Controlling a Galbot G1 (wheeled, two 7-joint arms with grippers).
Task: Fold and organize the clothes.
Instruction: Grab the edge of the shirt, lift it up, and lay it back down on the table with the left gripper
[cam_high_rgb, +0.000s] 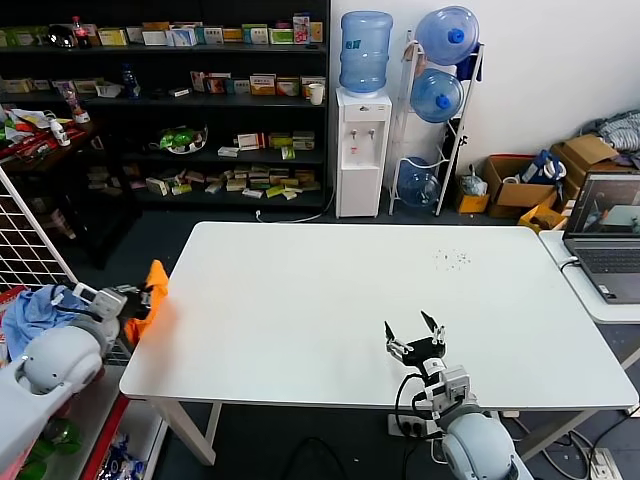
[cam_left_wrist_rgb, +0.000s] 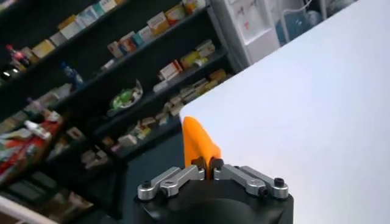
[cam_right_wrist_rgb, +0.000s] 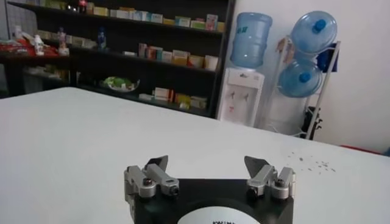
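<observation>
Beside the white table our left tool clenched the orange T-shirt, unfolded yet, right tool released.

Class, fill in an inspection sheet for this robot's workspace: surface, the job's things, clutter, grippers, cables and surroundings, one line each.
Surface: white table, bare but for small dark specks near its far right.
Job's things: orange T-shirt bunched at the table's left edge, not yet on top.
Clutter: blue cloth left of the table.
Grippers: left gripper shut on the T-shirt; right gripper open, empty, over the near edge.
Cables: cord to the laptop; cable on the right arm.
Surroundings: stocked shelves, water dispenser, spare bottles, cardboard boxes.
</observation>
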